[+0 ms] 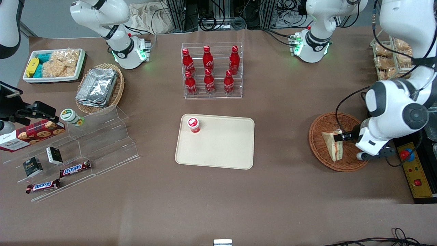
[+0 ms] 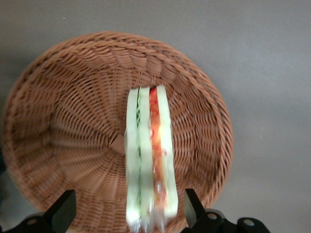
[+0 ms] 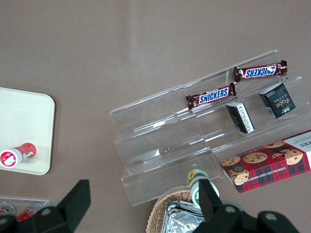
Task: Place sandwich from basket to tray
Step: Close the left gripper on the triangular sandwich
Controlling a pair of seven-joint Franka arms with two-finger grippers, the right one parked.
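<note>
The sandwich (image 1: pixel 333 145) lies in the round reddish-brown basket (image 1: pixel 315 136) toward the working arm's end of the table. It is a pale wedge (image 2: pixel 148 155) with a red and green filling stripe facing up, resting on the basket's weave (image 2: pixel 73 121). My left gripper (image 1: pixel 341 137) hangs well above the basket, open, its jaws not yet down around the sandwich (image 2: pixel 127 193). One black finger (image 2: pixel 65 208) is well off the bread, and the other finger (image 2: pixel 192 206) stands closer to it. The cream tray (image 1: pixel 222 150) lies mid-table.
A red-capped cup (image 1: pixel 193 124) stands on the tray's corner. A rack of red bottles (image 1: pixel 211 70) stands farther from the front camera than the tray. A yellow control box (image 1: pixel 414 169) sits beside the basket. An acrylic snack stand (image 1: pixel 85 150) is toward the parked arm's end.
</note>
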